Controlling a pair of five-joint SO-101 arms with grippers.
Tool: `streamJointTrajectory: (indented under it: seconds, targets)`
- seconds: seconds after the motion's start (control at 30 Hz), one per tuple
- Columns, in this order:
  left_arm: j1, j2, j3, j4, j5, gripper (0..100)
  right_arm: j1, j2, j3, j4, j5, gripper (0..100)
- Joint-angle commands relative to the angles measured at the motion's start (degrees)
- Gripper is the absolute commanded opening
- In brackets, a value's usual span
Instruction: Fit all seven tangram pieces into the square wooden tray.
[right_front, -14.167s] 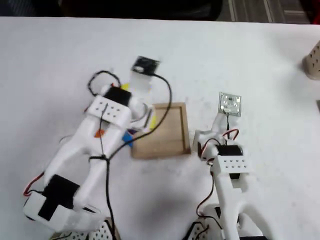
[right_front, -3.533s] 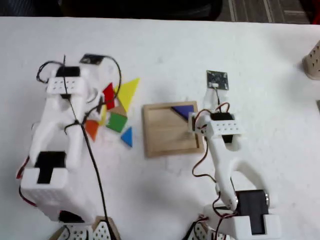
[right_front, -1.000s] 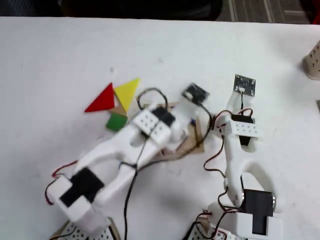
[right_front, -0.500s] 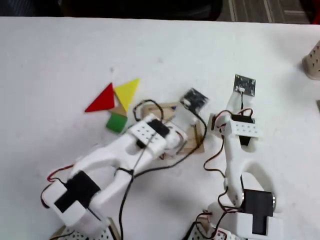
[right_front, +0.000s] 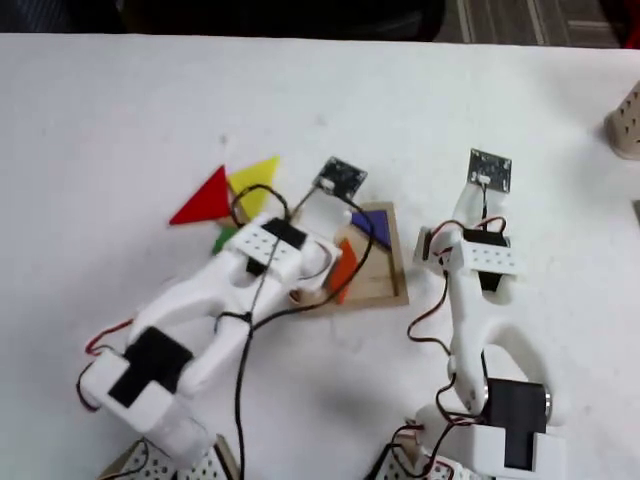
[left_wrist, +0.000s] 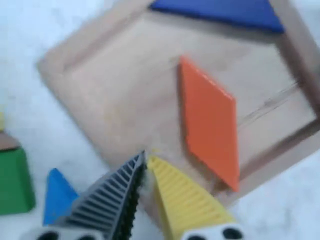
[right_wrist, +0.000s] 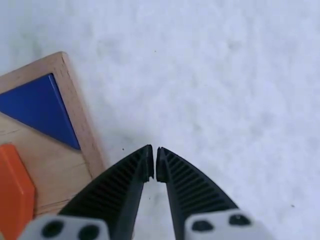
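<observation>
The square wooden tray (right_front: 401, 268) holds a blue triangle (right_front: 369, 223) in its far right corner and an orange parallelogram (right_front: 343, 268) lying flat near the middle. In the left wrist view my left gripper (left_wrist: 145, 160) is shut and empty at the tray's (left_wrist: 299, 60) edge, just off the orange parallelogram (left_wrist: 210, 125); the blue triangle (left_wrist: 220, 10) lies beyond. My right gripper (right_wrist: 154, 162) is shut over bare table beside the tray's rim (right_wrist: 75, 107). A red triangle (right_front: 205, 198), a yellow triangle (right_front: 255, 178) and a green square (right_front: 222, 239) lie left of the tray.
A small blue triangle (left_wrist: 57, 192) and the green square (left_wrist: 12, 182) lie on the table close to my left gripper. The left arm (right_front: 262, 252) covers the tray's left side. A pale perforated object (right_front: 628, 122) stands at the table's right edge.
The left arm has drawn back leftward off the tray, uncovering the orange parallelogram now lying in it. The right arm has stayed still.
</observation>
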Motion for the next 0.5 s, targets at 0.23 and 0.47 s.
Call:
streamJointTrajectory:
  seconds: [0.23,0.47]
  targets:
    - [11.30,1.98,-6.07,2.81,-0.09,2,0.22,-2.59,-0.26,0.04,-0.09,1.7]
    - [11.82,1.63,-5.71,-1.67,-0.09,2,0.13,-2.59,-0.35,0.04,-0.09,1.7]
